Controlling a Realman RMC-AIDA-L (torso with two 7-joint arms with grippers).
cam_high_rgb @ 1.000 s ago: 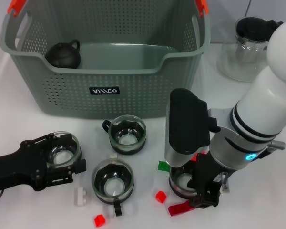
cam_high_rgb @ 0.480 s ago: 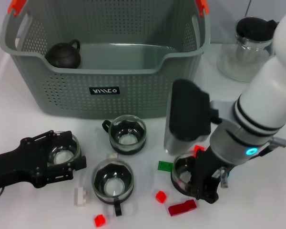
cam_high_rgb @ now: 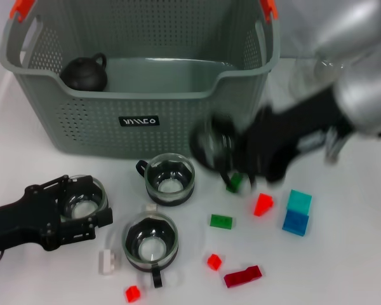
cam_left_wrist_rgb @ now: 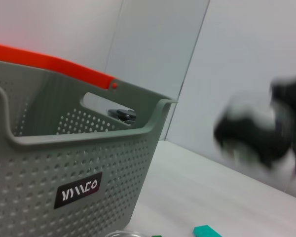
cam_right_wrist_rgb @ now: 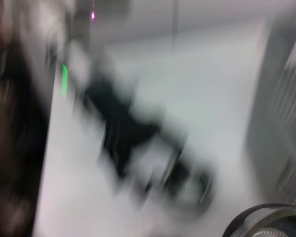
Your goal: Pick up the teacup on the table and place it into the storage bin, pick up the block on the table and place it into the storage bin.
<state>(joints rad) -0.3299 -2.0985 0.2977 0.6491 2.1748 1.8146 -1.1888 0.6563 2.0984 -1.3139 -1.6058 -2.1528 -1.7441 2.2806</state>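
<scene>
My right fingers (cam_high_rgb: 225, 155) are a blur in front of the storage bin (cam_high_rgb: 140, 121), clamped on a glass teacup (cam_high_rgb: 211, 145) lifted off the surface (cam_high_rgb: 355, 254). My left fingers (cam_high_rgb: 82, 206) rest low on the left, open over another teacup (cam_high_rgb: 87, 198). Two more teacups and loose blocks (cam_high_rgb: 298, 213) lie below the bin.
</scene>
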